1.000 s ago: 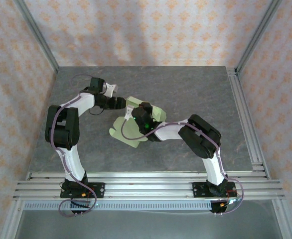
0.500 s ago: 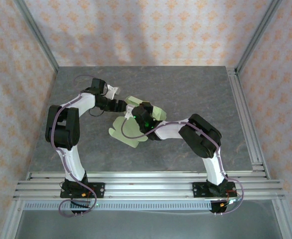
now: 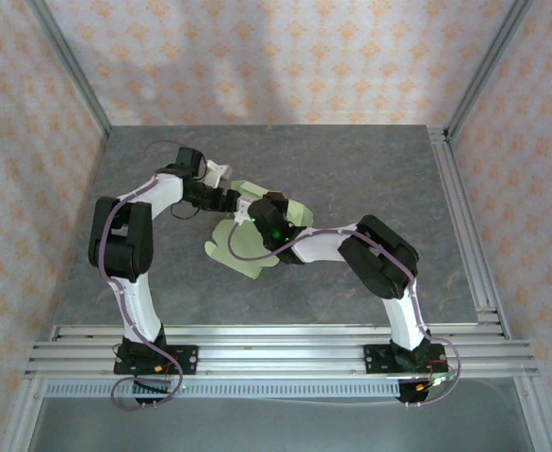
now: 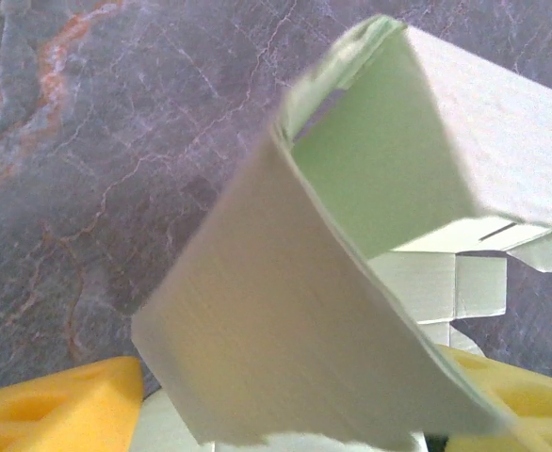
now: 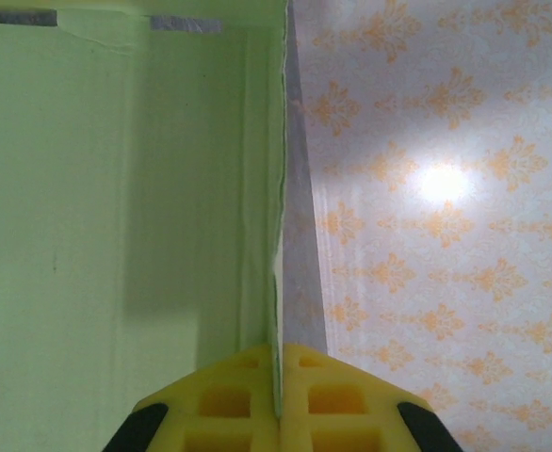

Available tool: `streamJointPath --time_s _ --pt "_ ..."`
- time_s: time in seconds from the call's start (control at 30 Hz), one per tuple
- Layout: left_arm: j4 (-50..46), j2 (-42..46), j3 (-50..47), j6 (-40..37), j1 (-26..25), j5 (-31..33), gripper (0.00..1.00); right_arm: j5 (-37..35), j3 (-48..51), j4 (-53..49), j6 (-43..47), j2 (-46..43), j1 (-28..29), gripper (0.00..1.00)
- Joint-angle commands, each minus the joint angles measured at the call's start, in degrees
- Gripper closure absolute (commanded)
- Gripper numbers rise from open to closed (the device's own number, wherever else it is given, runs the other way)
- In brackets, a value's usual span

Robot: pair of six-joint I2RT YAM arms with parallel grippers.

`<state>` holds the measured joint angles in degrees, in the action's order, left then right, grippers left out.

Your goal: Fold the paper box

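Grey veined stone table [image 3: 370, 179], orange-patterned wallpaper [image 3: 257, 56] all round. From above, the paper box [image 3: 243, 243] lies half-folded where the two wrists meet. Right gripper [image 5: 278, 358]: yellow fingers pinching one card edge, wallpaper off to their right. Left gripper [image 4: 281, 377]: fingers [image 4: 59, 410] spread, bowed panel between them, can't tell if they grip; stone beyond.

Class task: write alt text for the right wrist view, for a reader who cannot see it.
The right tool, with yellow fingers, is shut on the edge of a pale green thin-card paper box, its panel running edge-on up the picture's middle. Green card lies left; a pale wall with orange floral motifs lies right.
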<state>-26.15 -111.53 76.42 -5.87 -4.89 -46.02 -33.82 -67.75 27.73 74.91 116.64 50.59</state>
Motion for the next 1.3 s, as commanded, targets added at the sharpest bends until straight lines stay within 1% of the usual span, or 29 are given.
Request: streamJointPath --time_s 0.0,0.07,0.1,0.13,0.23,0.27,0.3,0.4,0.47,0.5,0.63,0.73,0.77,0.83,0.87,0.9,0.97,1.0,1.07,1.1,1.13,1.17,1.23,1.27 --pt "-0.74 -1.71 1.79 0.92 -0.69 1.09 0.25 1.60 -2.54 -4.30 -4.57 -1.17 -0.05 1.00" --pt "-0.36 -1.34 1.53 0.95 -0.70 1.00 0.25 1.92 -2.91 -5.43 -5.83 -1.40 -0.10 1.00" --pt "0.23 -0.80 1.08 1.07 -0.66 1.16 0.29 2.01 -3.05 -6.15 -6.52 -1.51 -0.14 1.00" --pt "1.11 -0.11 0.62 1.56 -0.61 1.55 0.29 2.12 -3.22 -6.86 -7.14 -1.61 -0.22 1.00" --pt "4.97 3.39 -2.10 3.74 -0.62 4.60 0.31 3.97 -3.82 -11.84 -10.46 -2.50 -0.47 1.00" --pt "5.96 4.46 -2.77 4.46 -0.58 6.23 0.37 5.28 -4.14 -14.44 -12.22 -3.13 -0.62 1.00" --pt "6.56 5.32 -3.43 4.99 -0.63 7.56 0.40 6.43 -4.39 -16.27 -13.84 -3.71 -0.75 1.00" --pt "7.70 7.16 -5.17 5.45 -0.70 9.81 0.41 9.96 -5.52 -22.21 -17.74 -4.87 -1.34 1.00" --pt "7.87 7.55 -5.73 5.48 -0.69 10.82 0.45 12.26 -6.48 -25.50 -20.74 -5.43 -1.85 1.00" --pt "7.55 7.47 -5.67 5.42 -0.67 11.46 0.45 13.62 -7.01 -27.27 -22.04 -5.76 -2.14 1.00" --pt "6.38 6.76 -5.14 4.98 -0.96 13.12 0.46 16.58 -8.63 -31.00 -25.31 -6.26 -3.02 1.00" --pt "6.05 6.79 -5.02 4.55 -1.20 13.48 0.48 17.18 -9.72 -32.75 -26.71 -6.00 -3.55 1.00" --pt "5.92 6.92 -5.04 4.24 -1.41 13.49 0.55 17.45 -9.93 -33.06 -27.03 -5.91 -3.65 1.00" --pt "5.85 6.87 -5.14 3.88 -1.49 13.41 0.57 18.14 -10.20 -33.50 -27.68 -5.90 -3.74 1.00" --pt "5.81 6.89 -5.14 3.71 -1.53 13.41 0.60 18.47 -10.38 -33.79 -28.08 -5.90 -3.85 1.00" --pt "5.72 6.80 -5.12 3.43 -1.58 13.33 0.66 18.89 -10.64 -34.09 -28.52 -5.91 -3.92 1.00" --pt "5.60 6.82 -5.19 3.11 -1.69 13.24 0.69 19.56 -11.00 -34.78 -29.19 -5.85 -4.03 1.00" --pt "5.67 6.70 -5.23 2.89 -1.64 13.22 0.76 19.75 -11.28 -35.07 -29.45 -5.80 -4.09 1.00" --pt "5.48 6.78 -5.23 2.70 -1.70 13.24 0.79 20.02 -11.64 -35.55 -29.82 -5.63 -4.30 1.00" --pt "5.45 6.85 -5.23 2.64 -1.69 13.24 0.85 20.36 -11.72 -35.91 -30.12 -5.59 -4.42 1.00" --pt "5.40 6.93 -5.19 2.57 -1.62 13.19 0.88 20.76 -11.97 -36.42 -30.54 -5.55 -4.57 0.98" --pt "5.24 6.97 -5.09 2.53 -1.62 13.00 0.93 21.30 -12.17 -36.90 -31.07 -5.59 -4.77 0.96" --pt "4.93 7.05 -5.05 2.16 -1.62 12.73 0.95 22.46 -12.53 -38.02 -32.04 -5.55 -5.06 0.90" --pt "4.80 7.20 -5.01 2.01 -1.71 12.63 0.95 22.93 -12.80 -38.41 -32.45 -5.55 -5.24 0.85"
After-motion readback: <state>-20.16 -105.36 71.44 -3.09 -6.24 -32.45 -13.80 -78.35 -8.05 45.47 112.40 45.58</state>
